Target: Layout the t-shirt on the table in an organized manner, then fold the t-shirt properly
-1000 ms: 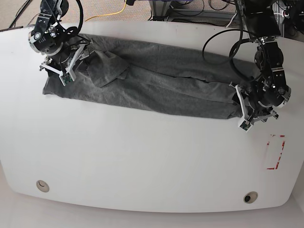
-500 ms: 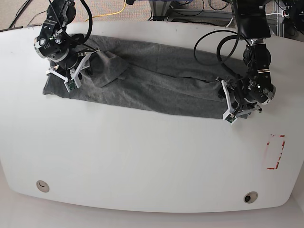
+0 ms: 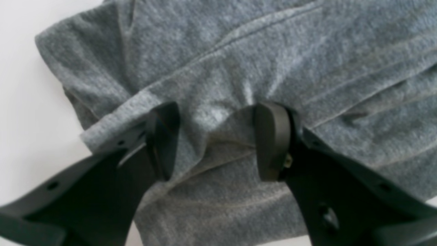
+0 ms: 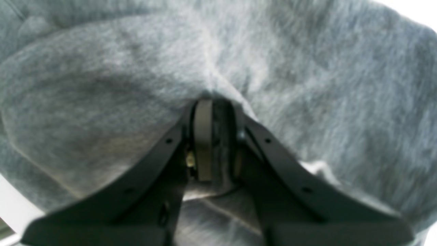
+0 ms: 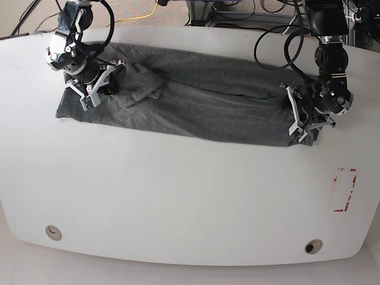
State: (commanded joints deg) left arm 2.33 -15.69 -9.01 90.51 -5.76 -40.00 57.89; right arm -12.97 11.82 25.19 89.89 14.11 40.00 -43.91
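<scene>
Left pincer (image 3: 216, 140) stands with its jaws well apart, pads pressed down on the plain heather-grey, wrinkled cotton t-shirt (image 5: 196, 104) with a ridge of cloth bunched between them but not yet nipped; right pincer (image 4: 215, 136) is closed tight on a fold of the same cloth at the opposite end. Shirt lies as a long rumpled band across the far half of the glossy white tabletop (image 5: 178, 196), one sleeve or flap doubled over near the left pincer's end, edges uneven. Judged step: spreading the garment flat before any fold. To do it well, the left pincer should close fully on the gathered ridge, taking all layers wanted and no more, then both arms draw apart evenly and low so the cloth tensions without sliding off. Risk: a one-sided grip skews the band. No containers visible; only a red dashed rectangle mark (image 5: 345, 190) and two round holes (image 5: 313, 246) on the tabletop, nothing in them.
</scene>
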